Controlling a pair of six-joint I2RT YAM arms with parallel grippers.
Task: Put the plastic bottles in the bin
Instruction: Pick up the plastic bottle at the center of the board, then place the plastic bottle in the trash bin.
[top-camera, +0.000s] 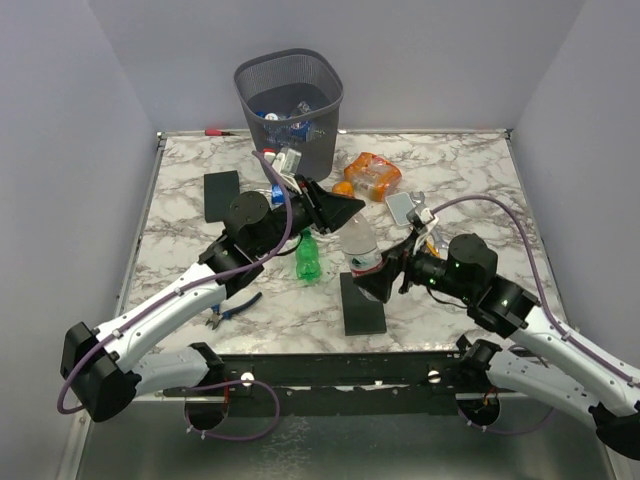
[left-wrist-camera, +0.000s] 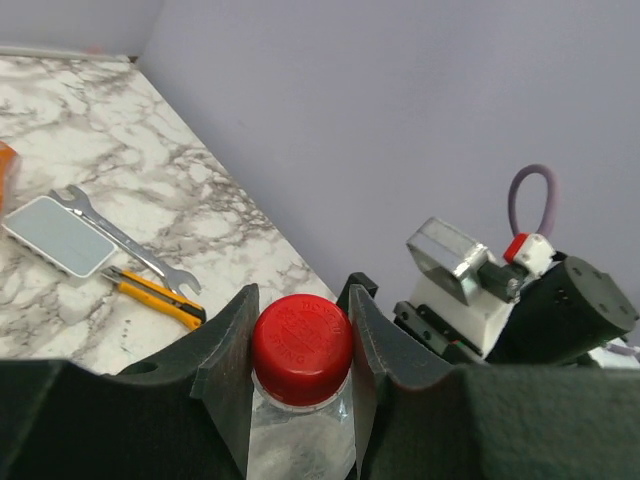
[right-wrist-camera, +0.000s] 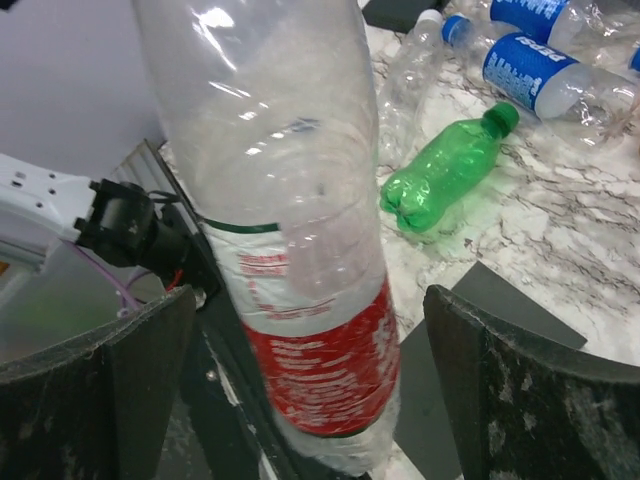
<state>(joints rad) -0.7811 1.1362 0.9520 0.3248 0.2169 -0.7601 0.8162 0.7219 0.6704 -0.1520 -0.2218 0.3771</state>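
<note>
A clear plastic bottle (top-camera: 360, 248) with a red label (right-wrist-camera: 320, 370) and red cap (left-wrist-camera: 301, 335) stands upright over the middle of the table. My left gripper (top-camera: 350, 212) (left-wrist-camera: 302, 300) is shut on its cap. My right gripper (top-camera: 372, 282) (right-wrist-camera: 308, 300) stands open around the bottle's lower body, both fingers (right-wrist-camera: 520, 390) clear of it. A green bottle (top-camera: 310, 258) (right-wrist-camera: 450, 170) lies just left of it. An orange packet and an orange fruit lie behind. Blue-labelled bottles (right-wrist-camera: 540, 70) lie on the marble. The mesh bin (top-camera: 290, 95) at the back holds several bottles.
Black slabs lie at the left (top-camera: 222, 195) and under the held bottle (top-camera: 362, 303). Blue-handled pliers (top-camera: 232, 308) sit near the left arm. A white device (left-wrist-camera: 58, 235), a wrench (left-wrist-camera: 130, 240) and a yellow knife (left-wrist-camera: 155, 293) lie right of centre.
</note>
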